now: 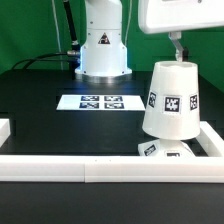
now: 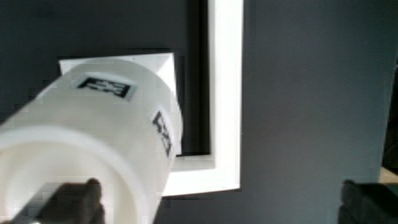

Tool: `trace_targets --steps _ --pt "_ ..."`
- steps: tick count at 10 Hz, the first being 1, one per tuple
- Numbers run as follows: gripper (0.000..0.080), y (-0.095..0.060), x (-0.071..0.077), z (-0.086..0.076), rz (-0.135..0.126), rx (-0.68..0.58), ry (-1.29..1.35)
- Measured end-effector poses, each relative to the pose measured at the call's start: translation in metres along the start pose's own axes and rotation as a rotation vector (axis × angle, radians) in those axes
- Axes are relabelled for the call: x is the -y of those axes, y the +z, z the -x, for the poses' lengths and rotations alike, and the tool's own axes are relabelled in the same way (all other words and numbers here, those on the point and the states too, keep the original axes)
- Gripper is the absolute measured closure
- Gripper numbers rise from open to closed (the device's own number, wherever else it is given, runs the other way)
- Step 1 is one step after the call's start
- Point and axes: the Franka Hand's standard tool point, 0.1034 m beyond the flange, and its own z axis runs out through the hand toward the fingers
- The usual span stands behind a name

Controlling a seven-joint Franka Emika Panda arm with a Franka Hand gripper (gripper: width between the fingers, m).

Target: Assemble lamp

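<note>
The white tapered shade stands upright, wide end down, over the square base block in the corner of the rail at the exterior view's right. The bulb is hidden. My gripper hangs just above the shade's narrow top. In the wrist view the shade fills the side by one dark finger, and the other finger is far off over black table. The gripper is open wide and holds nothing. A corner of the base block shows past the shade.
A long white rail runs along the table's front and turns up the right side; it also shows in the wrist view. The marker board lies mid-table before the arm's white base.
</note>
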Motion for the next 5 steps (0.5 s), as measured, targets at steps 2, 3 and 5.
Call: trace_targets --steps 2,3,5 --pt "0.0108 -0.011 0.016 0.012 0.038 -0.004 0.108" --pt "0.0101 -0.014 0.028 0.017 0.044 -0.004 0.145" --pt "0.0101 -0.014 0.031 0.018 0.043 -0.005 0.146"
